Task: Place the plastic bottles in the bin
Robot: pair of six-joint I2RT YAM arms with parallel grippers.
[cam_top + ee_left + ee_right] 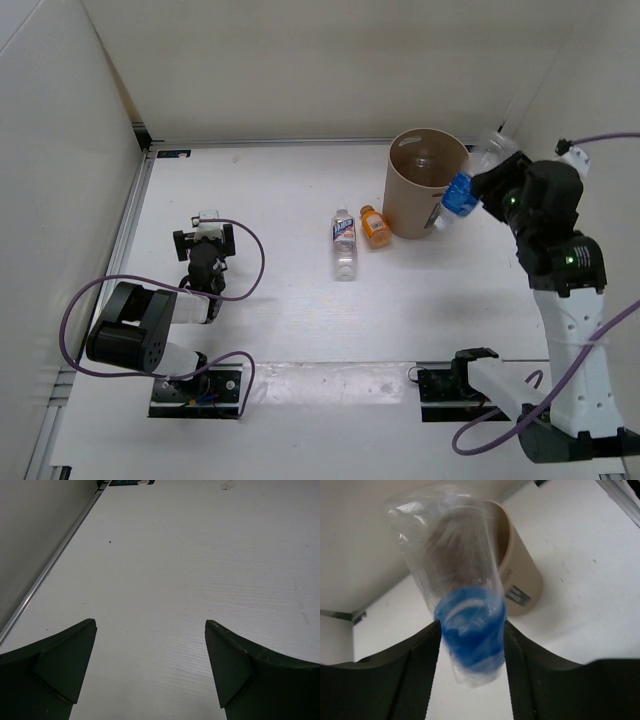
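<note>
The tall tan bin (408,208) stands at the back right of the table. My right gripper (476,190) is shut on a clear bottle with a blue label (458,197) and holds it in the air against the bin's right rim. In the right wrist view the bottle (470,615) sits tilted between my fingers (422,655), with the bin (525,580) behind it. A clear bottle with a white-and-blue label (344,243) and a stubby orange bottle (376,226) lie on the table left of the bin. My left gripper (205,236) is open and empty at the left.
White walls close in the table at the back and on both sides. A metal rail (128,225) runs along the left edge. A clear plastic shape (490,148) shows behind my right gripper, partly hidden. The left wrist view (150,630) shows mostly bare white table.
</note>
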